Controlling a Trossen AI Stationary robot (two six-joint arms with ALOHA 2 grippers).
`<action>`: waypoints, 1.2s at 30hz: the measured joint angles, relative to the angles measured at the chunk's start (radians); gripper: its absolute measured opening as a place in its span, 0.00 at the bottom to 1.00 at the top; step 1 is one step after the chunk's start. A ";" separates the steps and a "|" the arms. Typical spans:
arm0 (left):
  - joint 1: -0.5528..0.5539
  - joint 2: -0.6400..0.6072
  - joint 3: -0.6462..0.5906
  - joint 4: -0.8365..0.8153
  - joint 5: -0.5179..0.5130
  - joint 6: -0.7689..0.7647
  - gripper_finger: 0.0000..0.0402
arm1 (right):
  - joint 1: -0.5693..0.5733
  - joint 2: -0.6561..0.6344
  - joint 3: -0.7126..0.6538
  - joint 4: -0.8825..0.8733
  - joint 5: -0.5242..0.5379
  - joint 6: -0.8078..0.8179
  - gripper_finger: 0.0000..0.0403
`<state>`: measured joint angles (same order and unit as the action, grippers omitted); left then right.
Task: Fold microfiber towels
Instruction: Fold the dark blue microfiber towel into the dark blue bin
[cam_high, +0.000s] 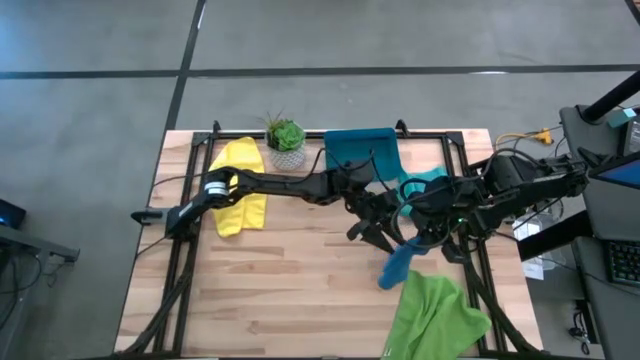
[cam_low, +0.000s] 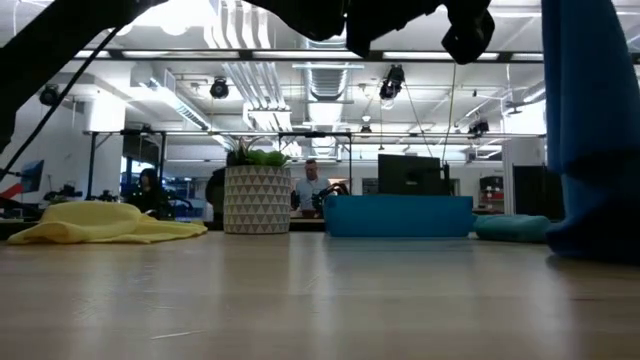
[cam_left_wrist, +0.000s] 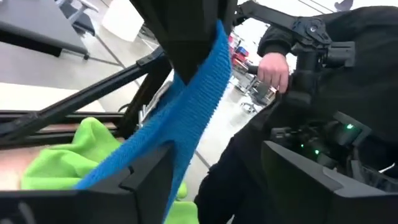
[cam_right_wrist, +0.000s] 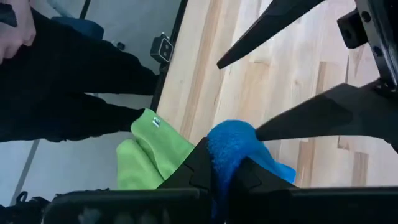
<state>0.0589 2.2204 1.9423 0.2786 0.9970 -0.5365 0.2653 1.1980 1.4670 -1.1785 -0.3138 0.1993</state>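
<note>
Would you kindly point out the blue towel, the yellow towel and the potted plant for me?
blue towel (cam_high: 396, 266), high view, its hanging lower end.
yellow towel (cam_high: 240, 190), high view, middle of the crumpled cloth.
potted plant (cam_low: 257, 199), low view, its patterned pot.

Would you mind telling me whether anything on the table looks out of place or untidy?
Yes. The light green towel lies crumpled at the table's near right edge and appears to hang over it. The yellow towel is bunched up near the potted plant, unfolded. The blue towel dangles from the right gripper.
</note>
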 joint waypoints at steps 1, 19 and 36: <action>0.001 0.000 0.000 0.000 -0.013 0.003 0.53 | 0.000 0.000 0.000 0.009 0.000 0.002 0.02; 0.003 0.000 -0.003 0.000 0.126 -0.009 0.46 | -0.039 0.002 -0.001 -0.004 -0.041 0.028 0.02; 0.055 -0.007 -0.031 -0.062 -0.003 -0.007 0.46 | -0.041 0.172 0.153 -0.032 -0.278 -0.124 0.02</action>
<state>0.1137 2.2135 1.9109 0.2168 0.9943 -0.5432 0.2245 1.3705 1.6197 -1.2105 -0.5914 0.0755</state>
